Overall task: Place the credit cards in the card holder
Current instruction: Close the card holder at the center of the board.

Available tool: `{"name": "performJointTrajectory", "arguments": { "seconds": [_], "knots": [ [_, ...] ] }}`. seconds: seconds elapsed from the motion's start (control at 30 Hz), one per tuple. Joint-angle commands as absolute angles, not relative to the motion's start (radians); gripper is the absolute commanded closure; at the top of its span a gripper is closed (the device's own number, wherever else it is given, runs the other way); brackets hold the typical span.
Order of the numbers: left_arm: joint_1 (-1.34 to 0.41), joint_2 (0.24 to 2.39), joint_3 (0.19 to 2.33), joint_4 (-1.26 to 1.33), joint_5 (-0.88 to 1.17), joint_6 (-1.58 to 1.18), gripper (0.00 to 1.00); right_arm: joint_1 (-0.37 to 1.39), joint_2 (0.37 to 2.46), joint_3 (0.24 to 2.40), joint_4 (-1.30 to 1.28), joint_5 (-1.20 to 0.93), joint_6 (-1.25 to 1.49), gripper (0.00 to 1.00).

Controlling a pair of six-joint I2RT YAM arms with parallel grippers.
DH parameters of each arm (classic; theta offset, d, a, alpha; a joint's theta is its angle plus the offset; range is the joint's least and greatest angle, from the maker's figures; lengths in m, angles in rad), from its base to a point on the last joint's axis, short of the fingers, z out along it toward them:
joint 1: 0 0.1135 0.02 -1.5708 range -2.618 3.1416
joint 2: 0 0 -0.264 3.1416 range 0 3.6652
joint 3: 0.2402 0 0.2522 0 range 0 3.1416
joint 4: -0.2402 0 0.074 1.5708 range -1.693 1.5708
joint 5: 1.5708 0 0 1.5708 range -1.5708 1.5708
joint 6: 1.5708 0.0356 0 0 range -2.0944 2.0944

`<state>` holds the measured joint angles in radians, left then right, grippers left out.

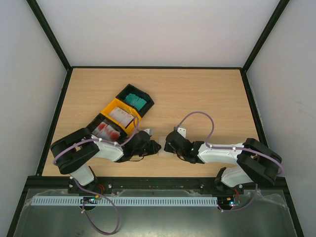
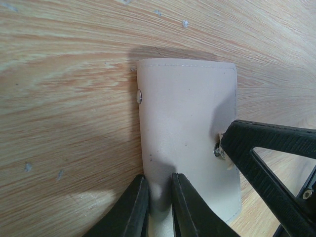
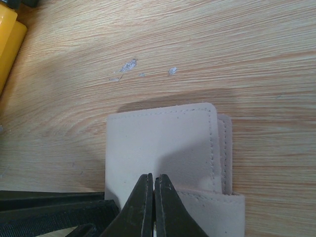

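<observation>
Holder (image 2: pixel 187 123) lies flat at 6 o'clock on the table (image 1: pixel 207 94), between both wrists, which hide part of it from the top camera. The cards (image 1: pixel 134 100) sit in the bins (image 1: pixel 108 107) at 10 o'clock from it, too small for you to read. Left gripper (image 2: pixel 159 185) has its jaws at a narrow slit, pinching the holder's near edge. Right gripper (image 3: pixel 154 177) has its jaws fully together, tips on the holder by a snap, and you can't tell whether they nip a flap.

Matt beige leather-look holder (image 2: pixel 187 138) with shiny metal snap (image 2: pixel 139 96); pale wood-grain tabletop (image 2: pixel 69 98), lightly scuffed; left pincer (image 2: pixel 159 197) in matt black plastic; glossy yellow plastic bin (image 3: pixel 7 39).
</observation>
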<state>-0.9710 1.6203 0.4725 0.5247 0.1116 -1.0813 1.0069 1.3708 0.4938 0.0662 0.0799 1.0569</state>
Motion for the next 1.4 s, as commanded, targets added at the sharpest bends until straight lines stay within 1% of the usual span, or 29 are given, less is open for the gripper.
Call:
{"name": "performJointTrajectory", "arguments": {
  "seconds": [0.0, 0.4, 0.67, 0.93, 1.1, 1.37],
  "knots": [
    [-0.977, 1.656, 0.454, 0.388, 0.1, -1.068, 0.84, 1.006, 1.369, 0.455, 0.081, 0.053, 1.084, 0.98],
    [-0.977, 1.66, 0.456, 0.389, 0.098, -1.072, 0.84, 1.005, 1.279, 0.419, 0.08, 0.021, 1.12, 0.98],
    [-0.977, 1.665, 0.458, 0.389, 0.103, -1.069, 0.85, 1.006, 1.342, 0.414, 0.131, 0.022, 1.107, 0.98],
    [-0.977, 1.66, 0.458, 0.379, 0.1, -1.067, 0.85, 1.005, 1.345, 0.418, 0.121, 0.125, 1.102, 0.98],
    [-0.977, 1.66, 0.457, 0.38, 0.1, -1.066, 0.85, 1.005, 1.344, 0.398, 0.114, 0.146, 1.122, 0.98],
    [-0.977, 1.663, 0.458, 0.381, 0.1, -1.068, 0.85, 1.006, 1.342, 0.369, 0.167, 0.056, 1.107, 0.98]
  ]
}}
